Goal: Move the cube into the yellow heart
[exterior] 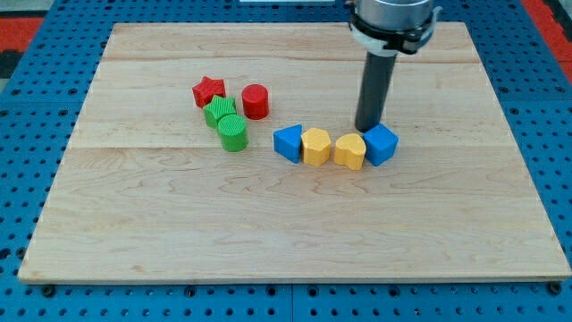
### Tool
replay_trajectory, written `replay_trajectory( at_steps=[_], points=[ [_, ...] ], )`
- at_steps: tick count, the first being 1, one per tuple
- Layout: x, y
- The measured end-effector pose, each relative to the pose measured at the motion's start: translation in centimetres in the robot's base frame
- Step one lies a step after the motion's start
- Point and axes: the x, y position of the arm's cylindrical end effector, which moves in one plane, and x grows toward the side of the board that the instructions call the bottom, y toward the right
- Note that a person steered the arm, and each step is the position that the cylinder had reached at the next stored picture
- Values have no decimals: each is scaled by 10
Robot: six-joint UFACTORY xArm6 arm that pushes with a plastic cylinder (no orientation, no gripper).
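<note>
Nearest the view's bottom, the wooden counter [268, 241] lies bare, a wide strip of boards with nothing on it. Farther up, a row of four blocks runs across the middle: a blue triangular block [288, 143] at the view's left end, a yellow hexagonal-looking block [315, 147] touching it, then the yellow heart [349, 151], and at the right end the blue cube [382, 144]. The cube already sits against the heart's right side, so by my judgement the task is close to done or done.

My tip [368, 127] stands just behind the cube, toward the view's top, close to its upper left corner and near the seam between cube and heart; whether it touches the cube cannot be told. This rig has no fingers, only the rod, so there is no spread or pinch to report.

The risk lies in that position. Any further push toward the view's bottom could wedge the tip between the two blocks and split them, or spin the cube off the heart. A push toward the left could shove the whole row along and disturb the other yellow block.

Farther off at the upper left sit a green cylinder [232, 132], another green block [219, 112], a red cylinder [256, 101] and a red star [208, 90], well apart from the row.
</note>
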Motion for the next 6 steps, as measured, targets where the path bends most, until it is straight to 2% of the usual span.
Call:
replay_trajectory(
  at_steps=[1, 2, 4, 5, 6],
  points=[
    [7, 26],
    [58, 34],
    [110, 23],
    [124, -1],
    [107, -17]
  ],
)
